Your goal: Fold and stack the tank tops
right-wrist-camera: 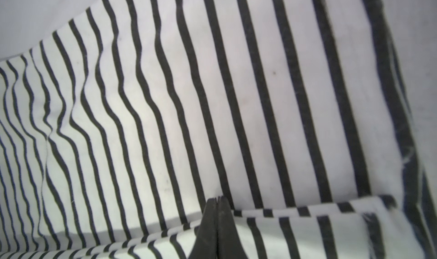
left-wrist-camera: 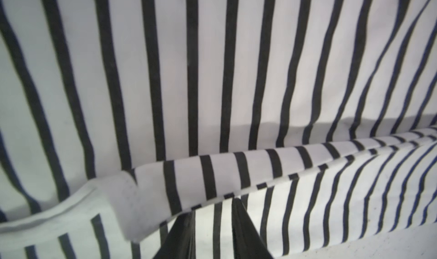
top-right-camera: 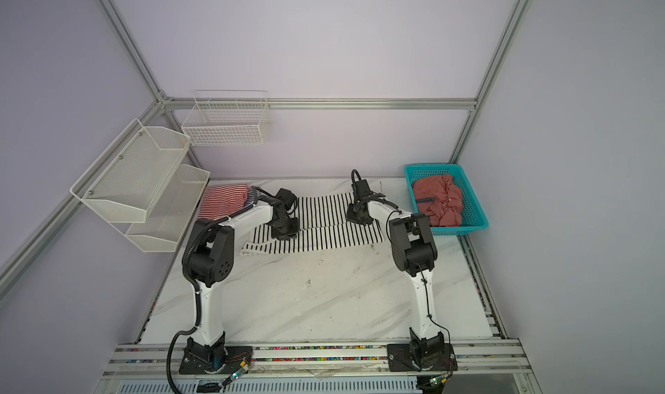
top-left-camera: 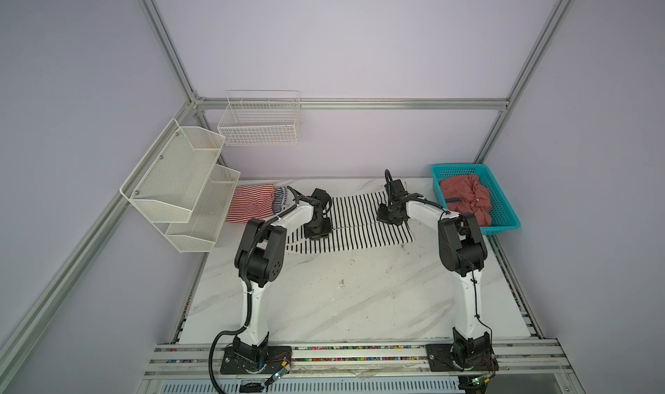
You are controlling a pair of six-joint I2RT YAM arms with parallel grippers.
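- Both wrist views show little but stripes, close up and blurred. In both top views the arms cover parts of the black-and-white top (top-left-camera: pixel 360 226).
- The navy-striped top (top-left-camera: pixel 280 197) is mostly hidden behind the left arm (top-left-camera: pixel 288 217). I see only a sliver of it beside the folded red-striped top (top-left-camera: pixel 252 203), and both lie well apart from the turquoise basket (top-left-camera: pixel 502 230).
- The salmon top (top-left-camera: pixel 466 201) lies crumpled inside that basket, and its print is too small for me to make out.
- The black-and-white top lies spread on the table near the basket, with a long fold running across it.
- My left claw (left-wrist-camera: pixel 212 205) has its jaws a little apart, tips at the folded edge. I cannot tell whether they pinch it.
- My right claw (right-wrist-camera: pixel 218 198), the one nearer the basket, has its jaws pressed together at the fold. I cannot tell whether any cloth is caught between them.
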